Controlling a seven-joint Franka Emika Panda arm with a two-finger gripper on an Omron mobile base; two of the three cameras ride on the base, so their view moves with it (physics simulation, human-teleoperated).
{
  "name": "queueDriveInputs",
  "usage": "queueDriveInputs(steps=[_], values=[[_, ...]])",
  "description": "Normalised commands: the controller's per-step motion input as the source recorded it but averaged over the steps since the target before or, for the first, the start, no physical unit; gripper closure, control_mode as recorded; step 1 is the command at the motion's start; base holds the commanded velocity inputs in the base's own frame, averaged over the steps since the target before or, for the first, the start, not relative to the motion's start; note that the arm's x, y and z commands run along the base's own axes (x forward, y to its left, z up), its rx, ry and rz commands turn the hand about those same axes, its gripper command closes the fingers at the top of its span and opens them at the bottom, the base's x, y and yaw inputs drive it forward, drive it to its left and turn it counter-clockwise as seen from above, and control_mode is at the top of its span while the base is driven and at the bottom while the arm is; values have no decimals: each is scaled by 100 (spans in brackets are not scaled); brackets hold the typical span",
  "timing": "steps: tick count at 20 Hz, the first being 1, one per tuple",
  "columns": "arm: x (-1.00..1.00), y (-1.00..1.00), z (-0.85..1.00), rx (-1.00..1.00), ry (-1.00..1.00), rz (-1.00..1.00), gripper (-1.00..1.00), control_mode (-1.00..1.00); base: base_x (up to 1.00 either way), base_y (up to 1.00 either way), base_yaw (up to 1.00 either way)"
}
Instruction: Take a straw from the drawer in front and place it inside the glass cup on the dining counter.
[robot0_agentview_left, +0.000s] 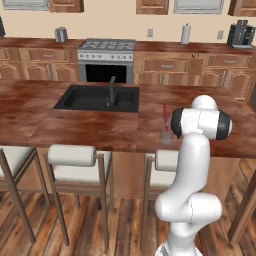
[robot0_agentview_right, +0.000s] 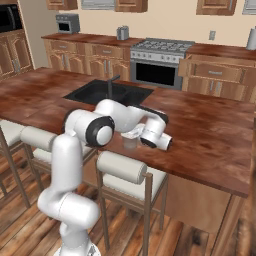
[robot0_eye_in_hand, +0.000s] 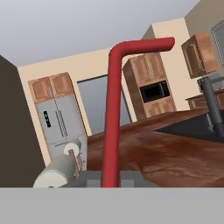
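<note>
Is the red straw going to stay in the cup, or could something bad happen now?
It might. The straw stands up out of the glass cup, and in the hand view the shut gripper seems to be holding it. If the hand pulls away before letting go, the straw could come out or tip the cup. The cup also sits near the stool-side edge of the dining counter, with the arm's elbow close, so a bump could knock it off.
</note>
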Motion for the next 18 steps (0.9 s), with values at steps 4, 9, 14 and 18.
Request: queueDriveInputs(steps=[4,9,14,18], values=[[20,-5,-25,0,0,0,100,-100,0,0,0],[29,-2,-22,0,0,0,100,-100,0,0,0],[20,-7,-16,0,0,0,100,-100,0,0,0],[4,-7,-12,0,-1,0,100,-100,0,0,0]])
